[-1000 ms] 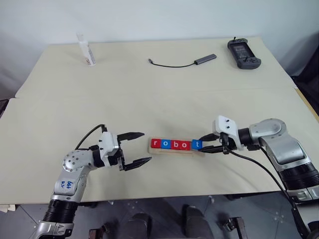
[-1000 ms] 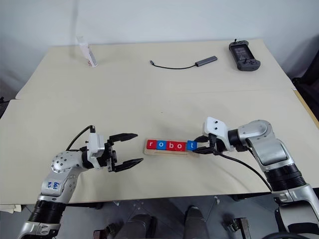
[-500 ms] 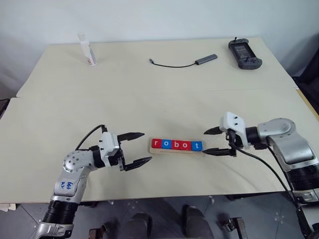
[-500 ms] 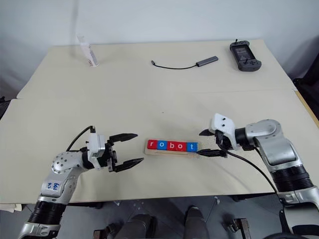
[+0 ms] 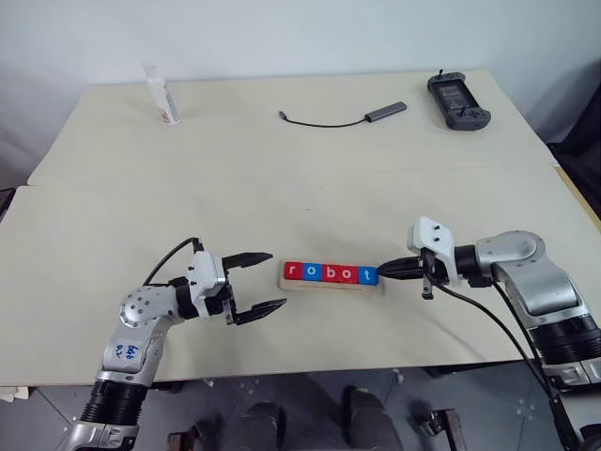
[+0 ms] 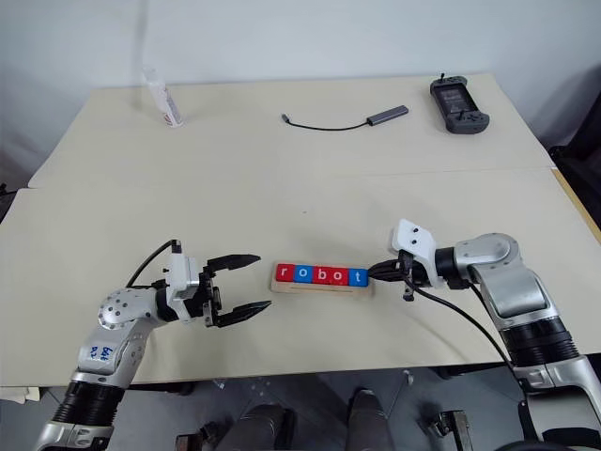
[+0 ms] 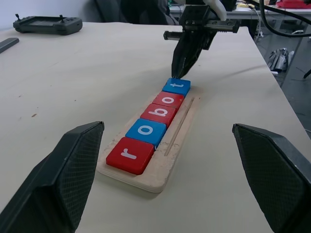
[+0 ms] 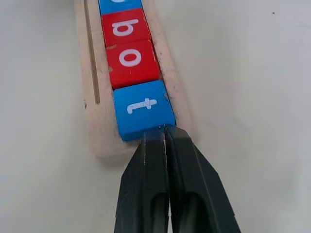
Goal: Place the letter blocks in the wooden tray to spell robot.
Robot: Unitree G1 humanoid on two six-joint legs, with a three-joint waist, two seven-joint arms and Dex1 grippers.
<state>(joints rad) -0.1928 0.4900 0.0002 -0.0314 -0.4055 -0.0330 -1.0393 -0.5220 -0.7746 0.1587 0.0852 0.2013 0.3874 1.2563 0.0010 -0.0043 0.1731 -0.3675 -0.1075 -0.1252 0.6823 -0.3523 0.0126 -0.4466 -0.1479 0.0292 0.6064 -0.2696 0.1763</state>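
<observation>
Left eye view: the beige table point(image 5: 300, 188) carries a small white bottle point(image 5: 161, 94), a cabled adapter point(image 5: 347, 116) and a black handheld controller point(image 5: 458, 100) along its far edge. The pale wooden tray point(image 5: 331, 286) lies near the front, its five glossy letter blocks point(image 5: 331, 273) spelling "robot". The right gripper point(image 8: 165, 141), clenched empty, touches the blue "t" tile point(image 8: 143, 109). The left gripper point(image 5: 261, 280) is spread wide, near the tray's other end.

The wooden tray point(image 8: 92, 104) runs off the right wrist view's edge past "b".

Left claw point(image 5: 264, 280) held low, its two black fingers spread wide, pointing inward; right claw point(image 5: 382, 271) angled down and inward, fingers pressed together, arm bent.
</observation>
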